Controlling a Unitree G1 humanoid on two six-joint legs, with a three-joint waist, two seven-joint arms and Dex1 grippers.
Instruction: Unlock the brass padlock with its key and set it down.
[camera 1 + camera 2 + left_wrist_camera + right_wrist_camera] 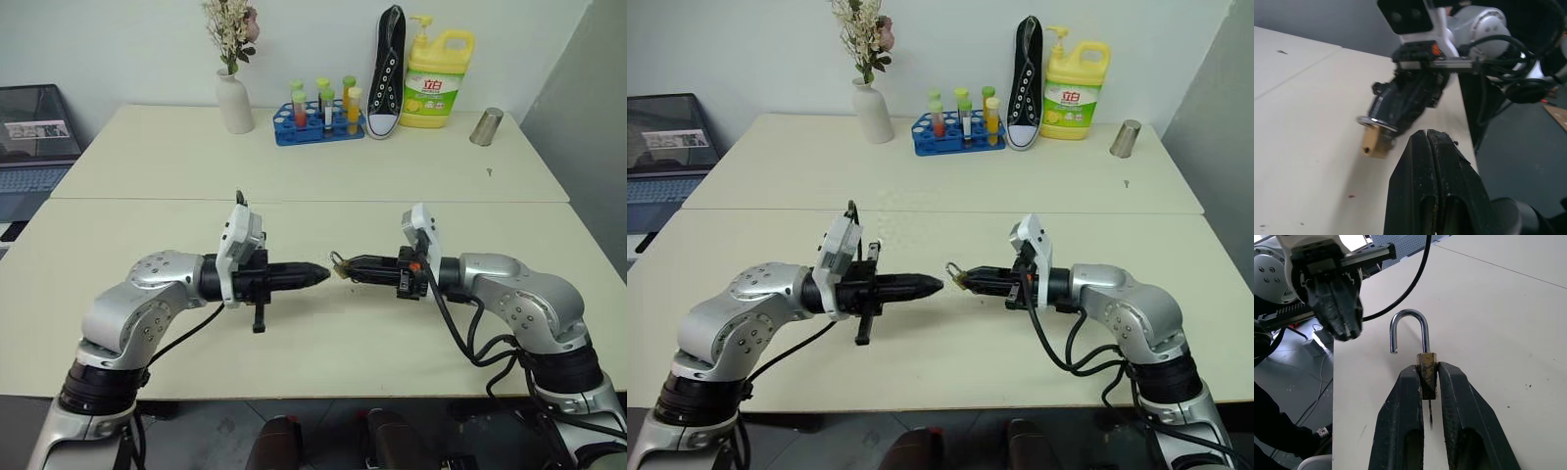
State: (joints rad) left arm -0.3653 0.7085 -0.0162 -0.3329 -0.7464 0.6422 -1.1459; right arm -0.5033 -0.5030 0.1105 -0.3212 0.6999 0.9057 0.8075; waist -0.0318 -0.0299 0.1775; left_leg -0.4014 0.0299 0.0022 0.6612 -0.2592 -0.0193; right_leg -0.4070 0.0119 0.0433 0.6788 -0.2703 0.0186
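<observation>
My right gripper [1428, 369] is shut on the brass padlock [1426, 363], pinching its small golden body between the fingertips. Its silvery shackle [1409, 323] stands swung open, one end free in the air. A thin metal sliver, apparently the key [1430, 415], shows below the body between the fingers. From the head, the brass padlock [339, 264] hangs just above the table's middle. My left gripper [321, 275] is shut with nothing in it, level, its tip a short gap from the padlock. It faces the right gripper [353, 264].
Along the far edge of the cream table [294, 176] stand a white vase of flowers [235, 98], a blue rack of test tubes [318, 122], a black sneaker [387, 73], a yellow detergent bottle [436, 78] and a metal cup [486, 127]. A laptop [34, 137] sits far left.
</observation>
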